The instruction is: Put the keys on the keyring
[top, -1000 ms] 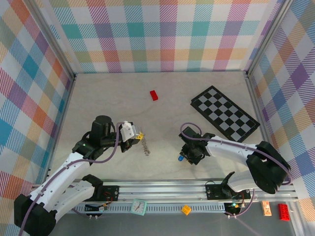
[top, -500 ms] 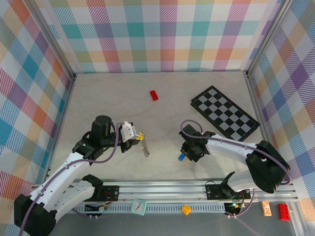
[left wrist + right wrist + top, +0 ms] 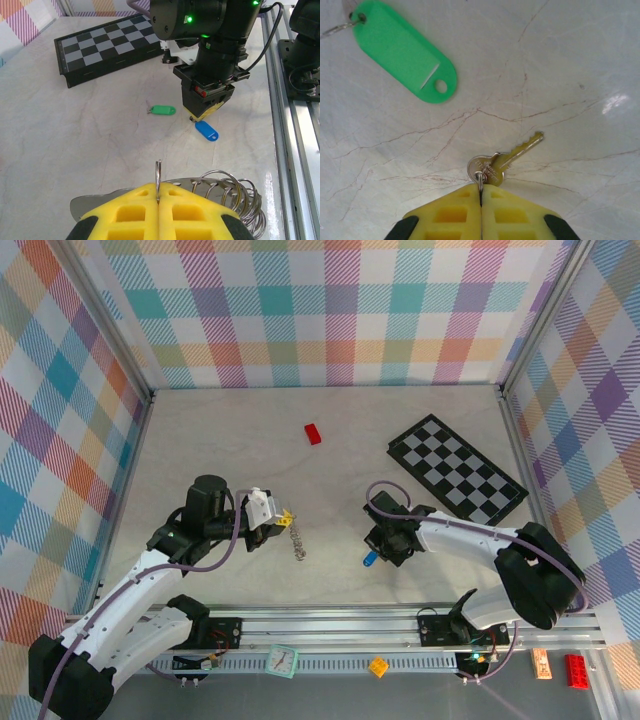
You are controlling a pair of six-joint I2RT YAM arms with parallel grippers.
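My left gripper [image 3: 158,188] is shut on the keyring [image 3: 158,172], a thin metal loop standing on edge between the yellow pads. A metal plate with several more rings [image 3: 235,187] hangs behind it, and this bunch [image 3: 296,541] trails from the left gripper [image 3: 283,519]. My right gripper [image 3: 481,189] is shut on the small ring of a silver key [image 3: 509,155] lying flat on the table. The blue tag [image 3: 206,131] of that key lies just beside the right gripper [image 3: 193,118]. The green-tagged key [image 3: 405,50] lies loose a little farther off.
A black-and-white chequered board [image 3: 457,483] lies at the back right, behind the right arm. A small red brick [image 3: 313,433] sits mid-table towards the back. Checked walls enclose the table, and an aluminium rail [image 3: 340,625] runs along the near edge.
My right gripper has closed on the blue-tagged key's small ring. The left arm has stayed still, holding the keyring.
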